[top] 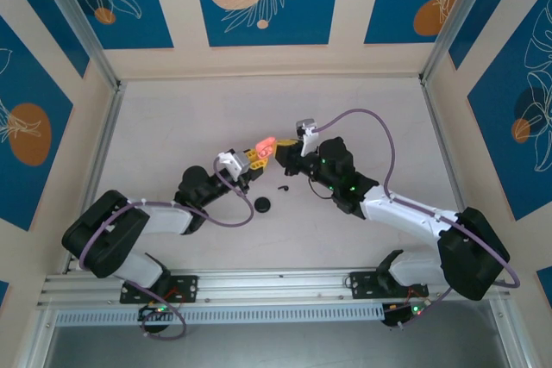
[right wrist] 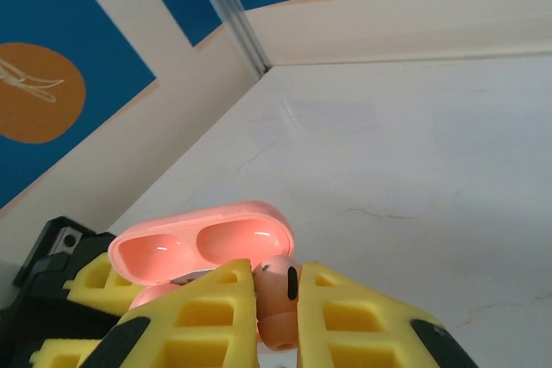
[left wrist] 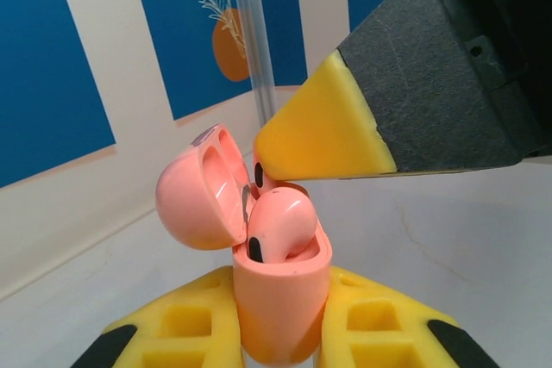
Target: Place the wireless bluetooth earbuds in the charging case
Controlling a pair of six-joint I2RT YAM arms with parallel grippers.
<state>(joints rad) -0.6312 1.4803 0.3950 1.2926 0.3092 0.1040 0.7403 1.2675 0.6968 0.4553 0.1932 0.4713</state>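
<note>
The pink charging case (left wrist: 280, 299) stands upright with its lid (left wrist: 194, 191) swung open to the left, and my left gripper (left wrist: 280, 321) is shut on its body. One pale pink earbud (left wrist: 280, 226) sits in the case's mouth. My right gripper (right wrist: 278, 299) is shut on a second pink earbud (right wrist: 279, 295) right at the open case (right wrist: 203, 243). From the left wrist, the right gripper's yellow finger (left wrist: 323, 135) hangs over the case, with that bud (left wrist: 259, 180) peeking out below it. From above, both grippers (top: 252, 159) (top: 285, 154) meet at the case (top: 266, 144) mid-table.
A tiny black comma-shaped bud (top: 283, 187) and a small round black object (top: 263, 204) lie on the white table (top: 172, 127) just in front of the grippers. Walls with blue panels enclose the table on three sides.
</note>
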